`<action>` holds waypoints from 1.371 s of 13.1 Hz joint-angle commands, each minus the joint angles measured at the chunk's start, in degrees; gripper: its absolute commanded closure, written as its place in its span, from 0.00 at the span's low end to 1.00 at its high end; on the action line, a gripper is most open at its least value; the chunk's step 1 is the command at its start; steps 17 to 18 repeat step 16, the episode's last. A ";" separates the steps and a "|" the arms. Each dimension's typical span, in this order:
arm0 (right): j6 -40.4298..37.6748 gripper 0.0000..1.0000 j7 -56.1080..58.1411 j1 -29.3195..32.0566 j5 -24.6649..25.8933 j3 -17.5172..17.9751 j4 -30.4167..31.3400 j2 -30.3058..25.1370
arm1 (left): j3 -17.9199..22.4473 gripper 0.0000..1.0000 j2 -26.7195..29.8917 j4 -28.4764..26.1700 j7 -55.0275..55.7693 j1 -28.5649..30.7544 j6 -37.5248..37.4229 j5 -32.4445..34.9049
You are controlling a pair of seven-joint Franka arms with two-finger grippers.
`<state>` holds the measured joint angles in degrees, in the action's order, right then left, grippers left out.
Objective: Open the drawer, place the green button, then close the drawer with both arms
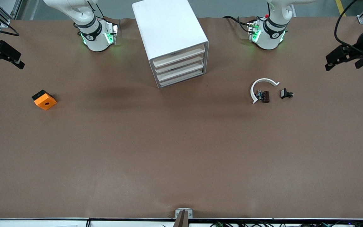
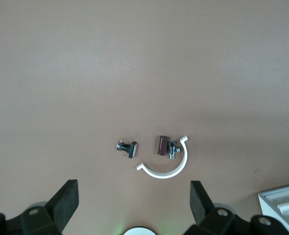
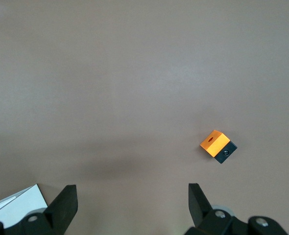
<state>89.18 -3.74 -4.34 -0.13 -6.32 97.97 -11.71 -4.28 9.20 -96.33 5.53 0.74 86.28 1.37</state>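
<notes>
The white cabinet (image 1: 169, 28) stands between the arm bases, and its three cream-fronted drawers (image 1: 180, 67) are all pushed in. Two small dark parts lie toward the left arm's end: a brownish one (image 1: 265, 96) inside a white C-shaped ring (image 1: 253, 88), and a black one (image 1: 286, 93) beside it. No green cap shows on either, so I cannot tell which is the button. Both show in the left wrist view, the brownish one (image 2: 164, 146) and the black one (image 2: 128, 147). My left gripper (image 1: 327, 63) (image 2: 133, 188) is open and empty, up in the air. My right gripper (image 1: 20, 61) (image 3: 132, 192) is open and empty.
An orange block with a hole (image 1: 44, 100) (image 3: 215, 143) lies toward the right arm's end, nearer to the camera than the cabinet. A cabinet corner shows in the left wrist view (image 2: 281, 203) and in the right wrist view (image 3: 17, 203). The ring also shows in the left wrist view (image 2: 169, 174).
</notes>
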 commanded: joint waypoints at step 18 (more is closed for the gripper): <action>-3.13 0.00 0.84 0.83 0.74 0.43 -1.82 0.63 | 0.85 0.00 -0.32 0.09 -0.70 -0.21 -0.32 -0.67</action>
